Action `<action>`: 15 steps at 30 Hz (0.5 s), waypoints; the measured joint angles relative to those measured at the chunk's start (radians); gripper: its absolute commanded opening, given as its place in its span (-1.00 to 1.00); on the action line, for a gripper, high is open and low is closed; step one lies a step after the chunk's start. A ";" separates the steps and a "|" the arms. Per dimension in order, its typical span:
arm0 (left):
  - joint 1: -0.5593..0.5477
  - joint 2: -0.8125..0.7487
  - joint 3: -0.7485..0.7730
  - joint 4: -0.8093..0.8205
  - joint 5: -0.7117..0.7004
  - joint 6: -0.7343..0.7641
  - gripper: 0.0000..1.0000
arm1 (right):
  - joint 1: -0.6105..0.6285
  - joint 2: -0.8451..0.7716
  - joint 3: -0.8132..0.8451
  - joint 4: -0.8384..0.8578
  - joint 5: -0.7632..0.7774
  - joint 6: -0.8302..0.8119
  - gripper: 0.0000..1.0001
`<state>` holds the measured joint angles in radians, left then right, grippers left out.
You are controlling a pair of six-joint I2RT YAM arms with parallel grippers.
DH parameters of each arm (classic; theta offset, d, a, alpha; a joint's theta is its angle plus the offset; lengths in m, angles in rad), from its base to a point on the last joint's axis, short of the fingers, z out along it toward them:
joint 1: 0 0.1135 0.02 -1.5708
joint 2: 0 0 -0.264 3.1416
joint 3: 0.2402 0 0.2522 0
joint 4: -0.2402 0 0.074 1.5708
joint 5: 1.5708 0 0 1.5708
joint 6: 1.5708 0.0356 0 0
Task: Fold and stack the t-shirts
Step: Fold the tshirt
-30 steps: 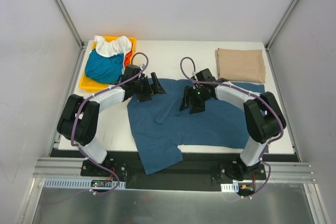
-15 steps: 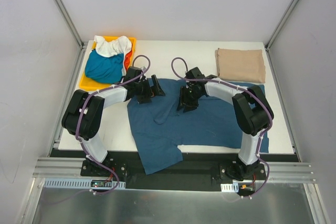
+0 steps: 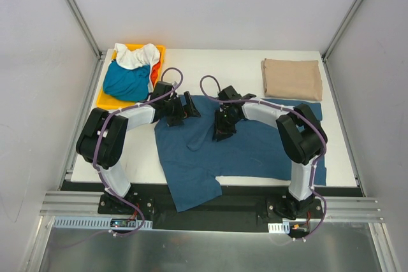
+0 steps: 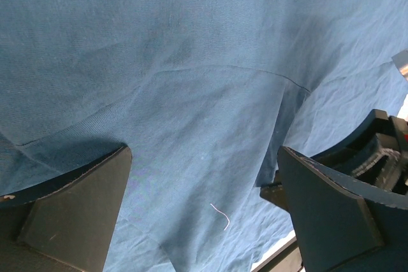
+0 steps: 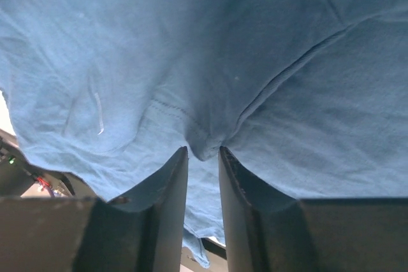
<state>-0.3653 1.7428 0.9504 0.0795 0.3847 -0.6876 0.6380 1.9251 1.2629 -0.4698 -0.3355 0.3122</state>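
A dark navy t-shirt [image 3: 255,148] lies spread flat on the white table, one part hanging over the near edge. My left gripper [image 3: 182,107] hovers over its upper left part, jaws wide open with only flat cloth [image 4: 191,62] between them [image 4: 204,189]. My right gripper [image 3: 223,128] is down on the shirt's middle. In the right wrist view its jaws [image 5: 203,154] stand close together, pinching a small raised fold of the navy cloth [image 5: 287,113]. A folded beige-tan t-shirt [image 3: 292,79] lies at the back right.
A yellow tray [image 3: 105,100] at the back left holds crumpled teal [image 3: 126,81], white [image 3: 135,55] and orange-red [image 3: 155,71] t-shirts. Grey enclosure walls stand on both sides. In the left wrist view the right gripper [image 4: 376,151] shows close by.
My right gripper slid left across the navy shirt and its jaws narrowed onto a fold of cloth. The left gripper moved lower and stayed open.
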 measured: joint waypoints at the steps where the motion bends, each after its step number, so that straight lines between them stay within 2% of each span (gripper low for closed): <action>1: 0.000 0.000 0.000 0.001 0.000 0.000 0.99 | 0.000 0.003 0.000 0.000 0.004 0.002 -0.75; 3: 0.000 0.000 -0.001 0.003 0.000 0.000 0.99 | 0.000 0.009 0.000 0.000 0.010 0.005 -0.98; 15: 0.008 0.003 -0.002 0.008 -0.008 0.000 0.99 | -0.001 0.005 0.001 -0.052 0.035 0.020 -0.99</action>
<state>-0.3576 1.7458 0.9489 0.0879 0.3767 -0.6880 0.6373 1.9301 1.2636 -0.5220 -0.3000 0.3321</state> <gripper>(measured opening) 0.993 0.017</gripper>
